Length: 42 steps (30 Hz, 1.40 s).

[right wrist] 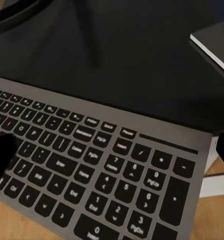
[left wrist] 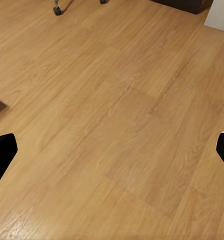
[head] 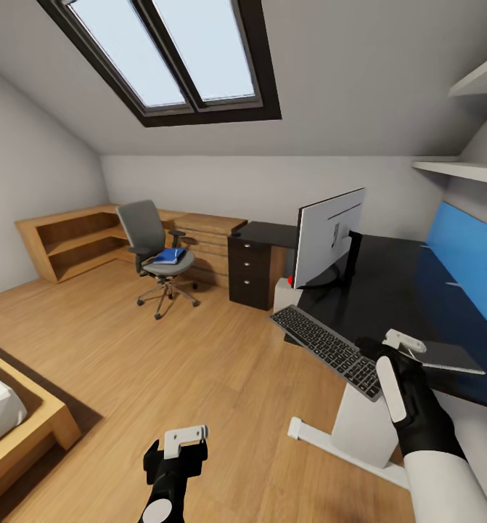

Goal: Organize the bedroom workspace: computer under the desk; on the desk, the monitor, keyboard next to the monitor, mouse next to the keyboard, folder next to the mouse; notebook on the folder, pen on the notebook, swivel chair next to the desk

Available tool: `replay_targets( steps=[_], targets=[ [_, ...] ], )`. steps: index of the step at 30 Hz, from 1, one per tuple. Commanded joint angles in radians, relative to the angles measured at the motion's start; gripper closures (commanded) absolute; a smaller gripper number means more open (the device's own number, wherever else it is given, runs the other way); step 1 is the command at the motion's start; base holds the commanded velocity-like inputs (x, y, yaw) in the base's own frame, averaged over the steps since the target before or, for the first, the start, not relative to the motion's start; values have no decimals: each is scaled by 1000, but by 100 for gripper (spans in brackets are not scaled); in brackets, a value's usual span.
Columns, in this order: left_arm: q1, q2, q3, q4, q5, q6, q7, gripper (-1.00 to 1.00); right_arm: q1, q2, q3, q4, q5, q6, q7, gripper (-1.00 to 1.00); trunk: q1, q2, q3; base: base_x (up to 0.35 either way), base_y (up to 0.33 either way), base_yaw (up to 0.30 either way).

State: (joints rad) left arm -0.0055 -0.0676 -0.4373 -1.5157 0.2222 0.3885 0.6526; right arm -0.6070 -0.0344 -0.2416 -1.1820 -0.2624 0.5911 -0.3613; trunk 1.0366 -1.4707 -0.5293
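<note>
The keyboard [head: 326,349] [right wrist: 91,165] lies slanted at the desk's [head: 395,290] front edge, with its near end overhanging the floor. My right gripper [head: 377,356] [right wrist: 112,155] hovers open over its number-pad end, fingers wide apart. The monitor [head: 329,236] stands on the desk with its silver back toward me. A thin grey notebook [head: 446,356] [right wrist: 217,45] rests on the desk beside the gripper. The computer [head: 284,294] peeks out low beneath the monitor. Across the room, the blue folder [head: 169,256] lies on the swivel chair [head: 156,250]. My left gripper [head: 181,450] [left wrist: 112,150] hangs open above bare floor. Mouse and pen are out of view.
A black drawer cabinet [head: 250,272] stands between the desk and the oak dresser [head: 207,236]. Oak shelves [head: 69,243] line the far left wall. A bed corner [head: 18,414] sits at the near left. The white pedestal leg [head: 359,428] stands by my right arm.
</note>
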Motion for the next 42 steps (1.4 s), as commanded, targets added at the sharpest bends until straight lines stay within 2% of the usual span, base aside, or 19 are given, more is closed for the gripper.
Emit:
replay_targets(
  steps=[1, 11, 14, 16, 17, 18, 20, 21, 22, 24, 25, 28, 29, 32, 33, 35, 36, 37, 42],
  targets=[
    [-1, 0, -1, -1, 6, 3, 7, -100, -1, 0, -1, -1, -11, 3, -8, -100, 0, -1, -1, 0, 0, 0],
    [-1, 0, -1, -3, 5, 3, 7, -100, 3, 0, -47, 0, -16, 5, -7, -100, 0, -1, -1, 0, 0, -169],
    [-1, 0, -1, -4, 5, 3, 7, -100, 4, 0, -62, 2, -34, 4, -6, -100, 0, -1, -1, 0, 0, -253],
    [-1, 0, -1, -6, 6, 3, 7, -100, 4, 0, -87, 6, -68, 4, -6, -100, 0, -1, -1, 0, 0, -263],
    [-1, 0, -1, -13, 6, 3, 7, -100, 4, -1, -125, 13, -129, 6, -6, -100, 0, -1, -1, 0, 0, -268],
    [-1, 0, -1, -17, 6, 3, 7, -100, 4, -1, -132, 14, -145, 7, -6, -100, 0, -1, -1, 0, 0, -269],
    [-1, 0, -1, -25, 6, 3, 7, -100, 5, -2, -143, 18, -175, 10, -5, -100, 0, -1, -1, 0, 0, -270],
    [-1, 0, 0, -33, 6, 3, 7, -100, 7, -3, -150, 26, -203, 13, -5, -100, 0, -1, -1, 0, 0, -271],
    [-1, 0, -1, -42, 6, 3, 7, -100, 11, -5, -157, 47, -256, 17, -3, -100, 0, -1, -1, 0, 0, -273],
    [-1, 0, -1, -46, 6, 3, 7, -100, 13, -6, -159, 62, -298, 18, -2, -100, 0, -1, -1, 0, 0, -244],
    [-1, 0, 0, -47, 6, 3, 7, -100, 19, -7, -161, 73, -345, 22, 0, -100, 0, -1, -1, 0, 0, -111],
    [-1, 0, -1, -48, 6, 3, 7, -100, 33, -8, -162, 78, -411, 31, 1, -100, 8, -15, -7, 0, 0, -64],
    [-1, 0, -1, -49, 6, 3, 7, -100, 41, -21, -168, 79, -478, 52, 2, -100, 12, -22, -10, 0, 0, -19],
    [-1, 0, -1, -49, 6, 3, 7, -100, 44, -37, -175, 79, -532, 83, 7, -100, 23, -43, -20, 0, 0, -12],
    [-1, 0, 0, -49, 6, 3, 7, -100, 45, -48, -182, 79, -572, 102, 13, -100, 27, -50, -23, 0, 0, -6],
    [-1, 0, 0, -49, 6, 3, 7, -100, 46, -57, -188, 79, -614, 116, 21, -100, 35, -64, -29, 0, 0, -4],
    [-1, 0, 2, -48, 6, 3, 7, -100, 47, -75, -197, 79, -693, 131, 34, -100, 38, -71, -32, 0, 0, -2],
    [-1, 0, 3, -48, 6, 3, 7, -100, 47, -85, -199, 79, -730, 135, 38, -100, 42, -78, -35, 0, 0, -1],
    [-1, 0, 4, -47, 6, 3, 7, -100, 47, -114, -202, 79, -815, 143, 43, -100, 61, -113, -51, 0, 0, 0]
  ],
)
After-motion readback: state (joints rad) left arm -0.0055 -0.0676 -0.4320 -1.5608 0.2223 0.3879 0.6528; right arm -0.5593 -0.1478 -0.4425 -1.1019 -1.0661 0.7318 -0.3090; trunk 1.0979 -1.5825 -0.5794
